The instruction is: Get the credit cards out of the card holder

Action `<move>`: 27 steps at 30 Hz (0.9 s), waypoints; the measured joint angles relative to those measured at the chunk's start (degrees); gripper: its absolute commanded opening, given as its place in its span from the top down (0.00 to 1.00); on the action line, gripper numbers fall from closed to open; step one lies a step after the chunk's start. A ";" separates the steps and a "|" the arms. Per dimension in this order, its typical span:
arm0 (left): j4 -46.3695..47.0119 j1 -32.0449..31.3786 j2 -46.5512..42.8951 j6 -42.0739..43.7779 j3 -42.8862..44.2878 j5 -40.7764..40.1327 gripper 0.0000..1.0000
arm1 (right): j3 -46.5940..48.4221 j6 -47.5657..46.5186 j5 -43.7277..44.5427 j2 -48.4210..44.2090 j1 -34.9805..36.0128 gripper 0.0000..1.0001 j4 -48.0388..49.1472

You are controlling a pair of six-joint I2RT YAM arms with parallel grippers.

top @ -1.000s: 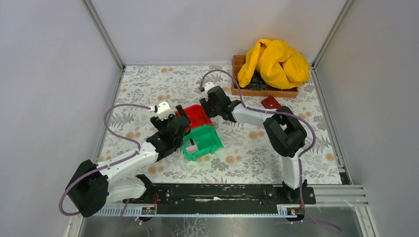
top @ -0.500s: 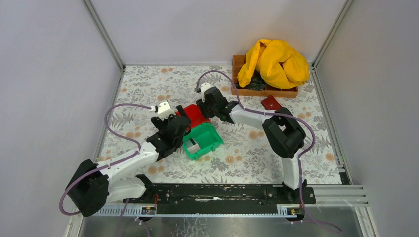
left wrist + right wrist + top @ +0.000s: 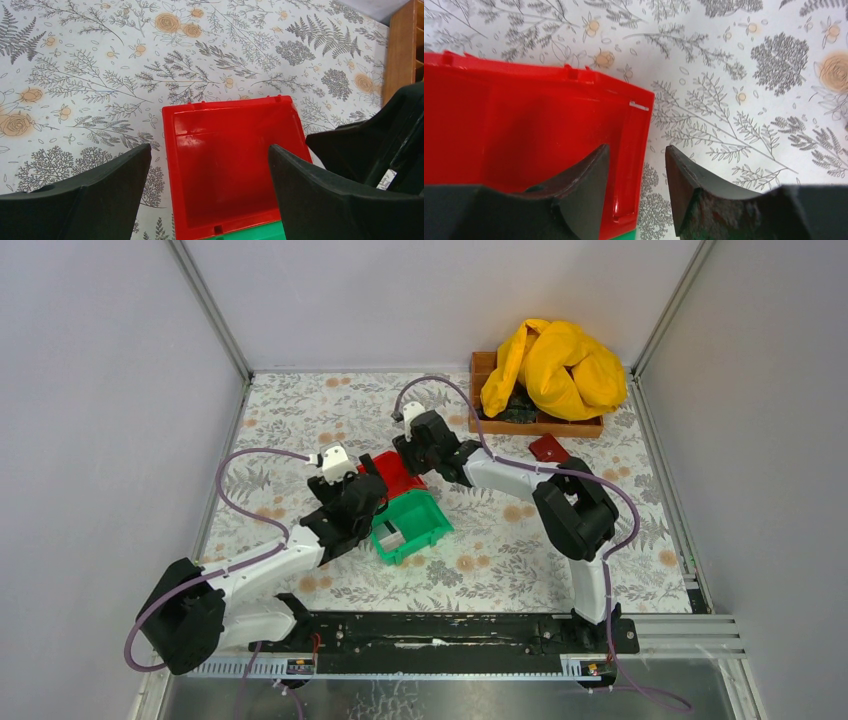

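Right tool half-open, empty, astride wall of red bin, left tool wide open beside it; card holder lies to its right by the wooden tray at table's far-right corner, right arm nearer.

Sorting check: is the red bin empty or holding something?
Empty, as far as shows: the red bin has a bare floor in both wrist views.

Left arm and right arm: white links, black joint housings, black bases. Mauve cable runs along each. White camera block at wrist. Left end effector: fingers matte black, tapered.
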 measured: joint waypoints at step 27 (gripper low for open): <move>-0.04 0.00 0.20 0.04 0.20 0.66 0.07 | 10.01 -0.13 5.29 10.75 0.04 0.46 -5.05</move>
